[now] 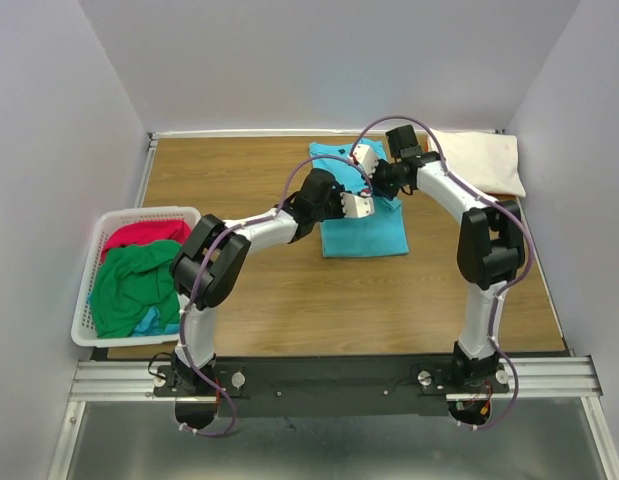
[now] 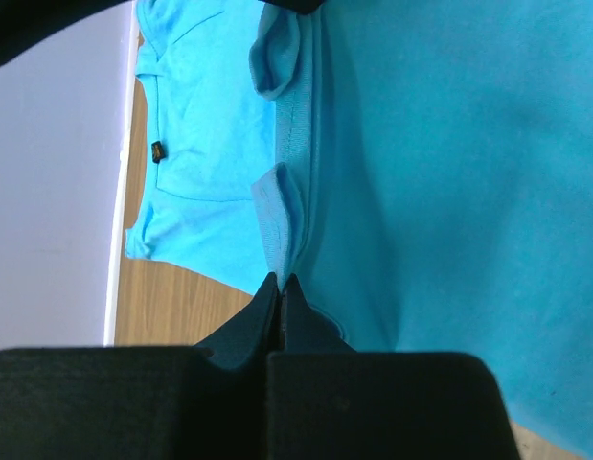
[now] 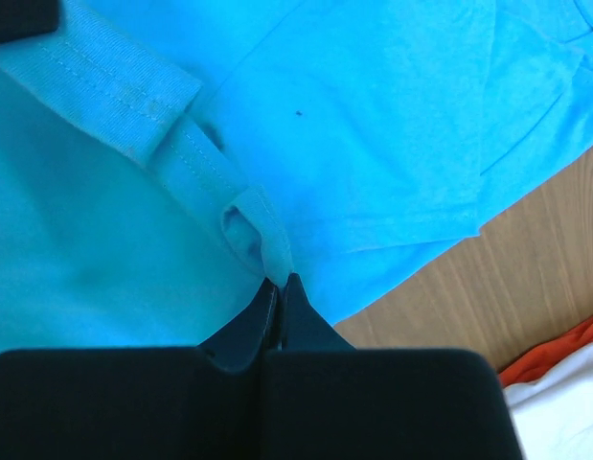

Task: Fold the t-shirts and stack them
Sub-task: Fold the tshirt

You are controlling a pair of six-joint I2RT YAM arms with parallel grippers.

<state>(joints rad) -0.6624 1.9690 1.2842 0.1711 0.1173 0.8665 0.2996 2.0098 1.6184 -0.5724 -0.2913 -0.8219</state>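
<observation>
A turquoise blue t-shirt (image 1: 364, 232) lies partly folded at the back middle of the wooden table (image 1: 239, 170). My left gripper (image 1: 369, 206) is shut on a hem fold of this shirt (image 2: 449, 172), the cloth pinched at the fingertips of the left gripper (image 2: 280, 280). My right gripper (image 1: 361, 160) is shut on another hem fold of the same shirt (image 3: 373, 115), as the right wrist view shows at the right gripper (image 3: 280, 281). Both hold the edge lifted above the shirt's lower layer.
A folded cream-white t-shirt (image 1: 479, 160) lies at the back right, with an orange one (image 3: 555, 355) under it. A white lattice basket (image 1: 89, 300) at the left holds a red t-shirt (image 1: 139, 236) and a green one (image 1: 134, 285). White walls stand close behind and beside.
</observation>
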